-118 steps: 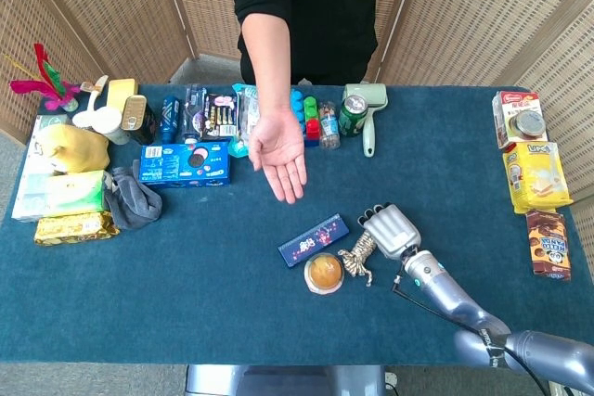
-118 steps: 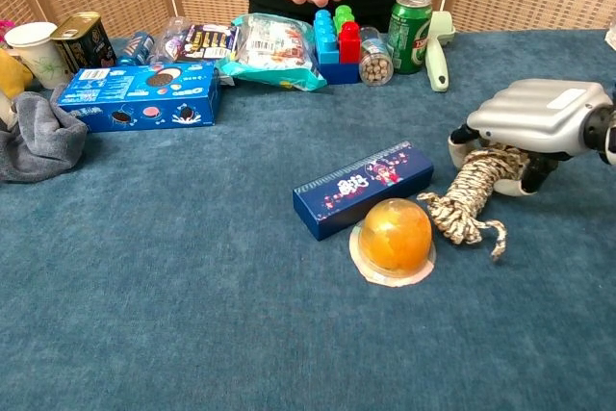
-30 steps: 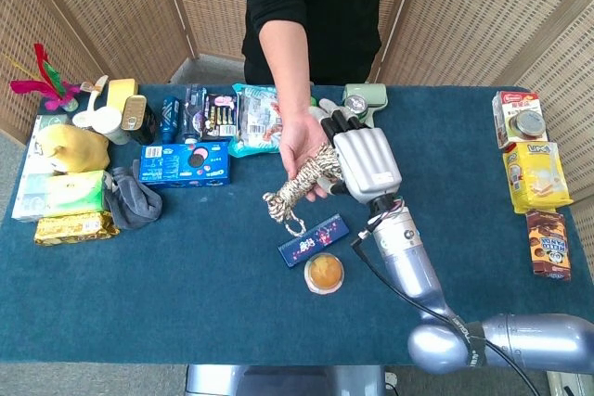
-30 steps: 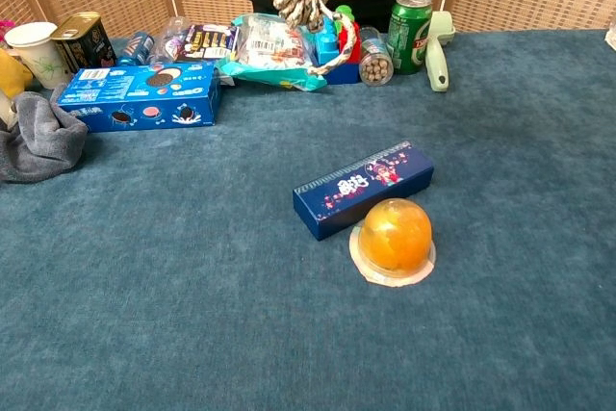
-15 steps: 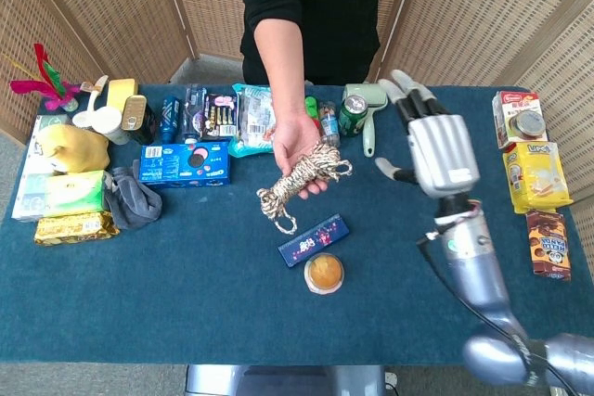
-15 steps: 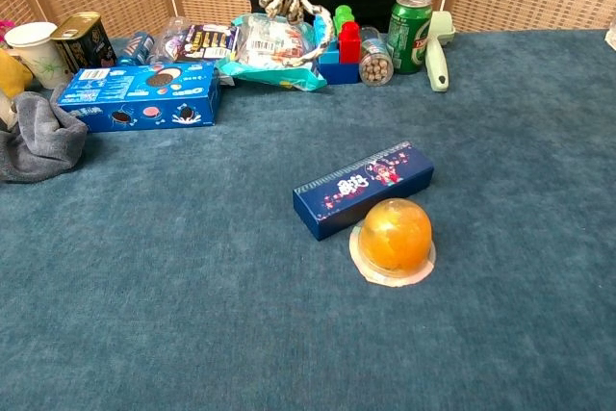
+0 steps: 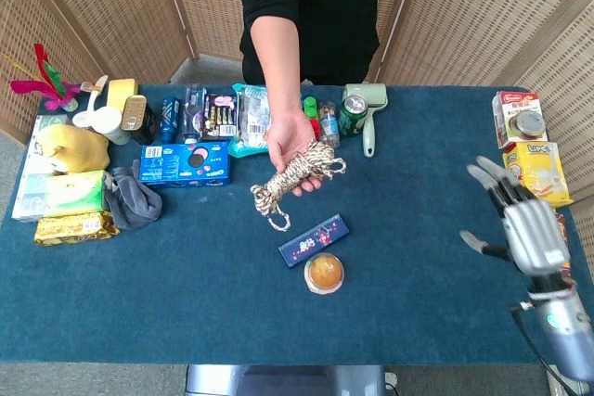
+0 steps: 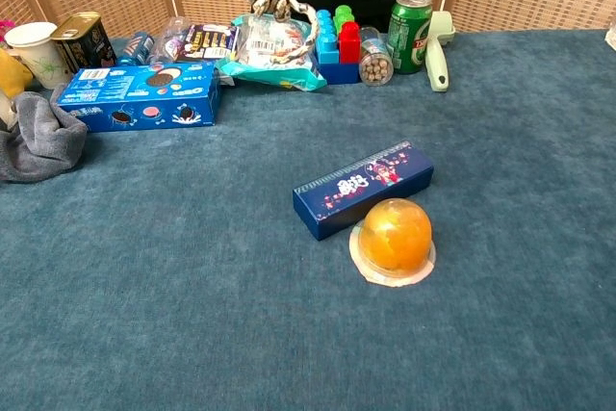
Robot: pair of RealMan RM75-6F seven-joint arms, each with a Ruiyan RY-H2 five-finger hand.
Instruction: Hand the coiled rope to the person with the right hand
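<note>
Your right hand hangs empty over the table's right side, its metallic grey fingers spread wide. The coiled rope, a braided beige-and-brown bundle with a loose looped end, lies in the person's hand above the blue felt tablecloth. Below it sit a slim navy box and a domed orange jelly cup, touching.
</note>
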